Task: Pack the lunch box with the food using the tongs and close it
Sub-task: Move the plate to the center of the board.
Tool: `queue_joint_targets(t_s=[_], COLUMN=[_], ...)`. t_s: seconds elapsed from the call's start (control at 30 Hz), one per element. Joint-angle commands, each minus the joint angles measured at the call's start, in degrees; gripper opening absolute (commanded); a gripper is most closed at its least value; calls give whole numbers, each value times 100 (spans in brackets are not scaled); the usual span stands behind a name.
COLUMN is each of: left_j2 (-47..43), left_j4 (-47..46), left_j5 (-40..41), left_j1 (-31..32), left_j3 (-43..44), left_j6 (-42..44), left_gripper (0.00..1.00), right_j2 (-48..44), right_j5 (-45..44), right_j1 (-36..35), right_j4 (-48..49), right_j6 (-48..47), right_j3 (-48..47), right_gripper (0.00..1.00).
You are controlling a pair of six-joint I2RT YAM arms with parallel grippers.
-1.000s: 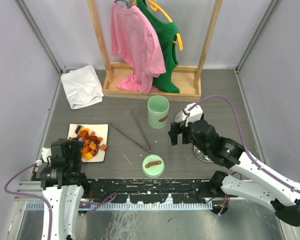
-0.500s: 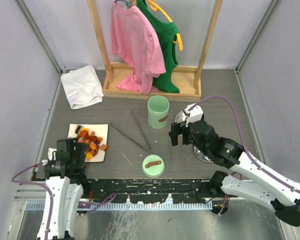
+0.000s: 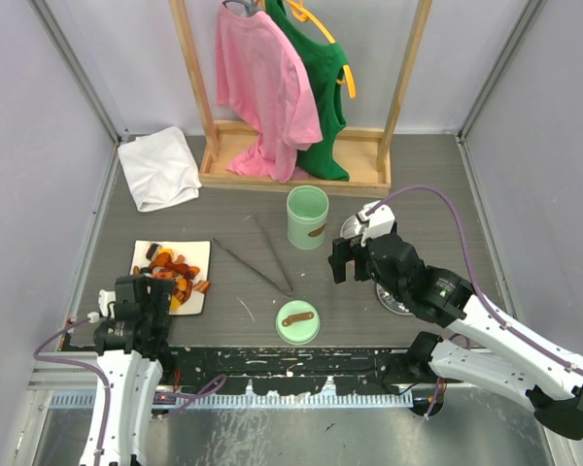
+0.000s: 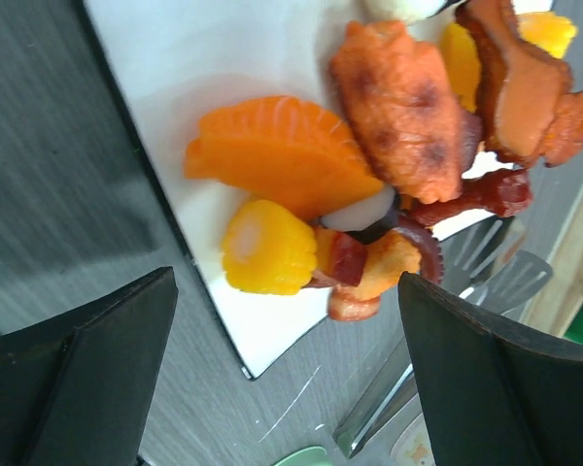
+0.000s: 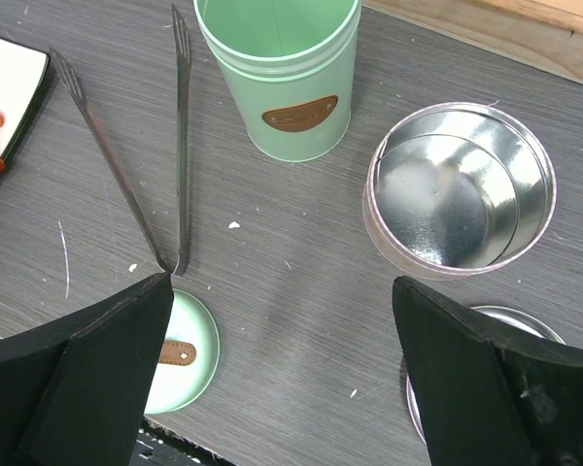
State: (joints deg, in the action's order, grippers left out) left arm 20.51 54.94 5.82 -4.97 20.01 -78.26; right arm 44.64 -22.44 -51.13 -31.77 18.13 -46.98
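Sliding down toward the lower right of the overhead view, the left gripper [image 3: 160, 299] is ending up nearer the frame's bottom edge than a second ago. The right gripper [image 3: 342, 258] is sitting exactly where it was, just right of centre. Both sets of jaws are standing spread wide, gripping nothing and touching nothing.

In the left wrist view, the two black fingers [image 4: 87, 369] are framing the near corner of the white plate [image 4: 165, 58] from above. The food [image 4: 369, 146] is filling the upper half of that picture: a glossy orange salmon-like wedge, a yellow corn round, a browned orange chunk and dark red sausage bits, all piled together and touching. Overhead, that heap is lying on the square plate at middle left.

The tongs [image 3: 253, 268] are resting flat on the grey, wood-grained table [image 3: 418, 184] at centre, between the plate and the lunch box [image 3: 308, 218]. They are showing as two slim dull-metal arms meeting in a narrow V, the joint pointing toward the green lid [image 3: 297, 321]. The right wrist view is showing that V tip just beside the lid's rim.

The lunch box is standing upright, a mint-green cylinder with a brown oval label, uncovered. Right of it, a shiny steel container [image 5: 457, 189] is sitting uncovered too, with a smaller one nested inside.
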Motion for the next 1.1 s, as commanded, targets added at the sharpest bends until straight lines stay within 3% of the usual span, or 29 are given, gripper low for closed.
queue_joint_targets(t_s=[0.0, 0.27, 0.77, 0.93, 1.07], left_j2=[-181, 178, 2241, 2121, 1571], left_j4=[-980, -2385, -4348, -4010, -2994], left_j5=[56, -76, -532, -447, -178], left_j1=[5, 5, 5, 4, 0], left_j3=[-267, -569, 77, 194, 335], left_j6=[95, 296, 1001, 850, 654], left_gripper=[98, 98, 98, 98, 98], right_j2=[-8, 2, 237, 289, 260], right_j5=[-147, -189, -170, -156, -154], right_j1=[25, 26, 25, 34, 26], right_j4=[153, 99, 126, 127, 122], right_j6=[7, 12, 41, 57, 55], right_j3=[-28, -38, -105, -140, -140], right_gripper=[100, 100, 100, 100, 100])
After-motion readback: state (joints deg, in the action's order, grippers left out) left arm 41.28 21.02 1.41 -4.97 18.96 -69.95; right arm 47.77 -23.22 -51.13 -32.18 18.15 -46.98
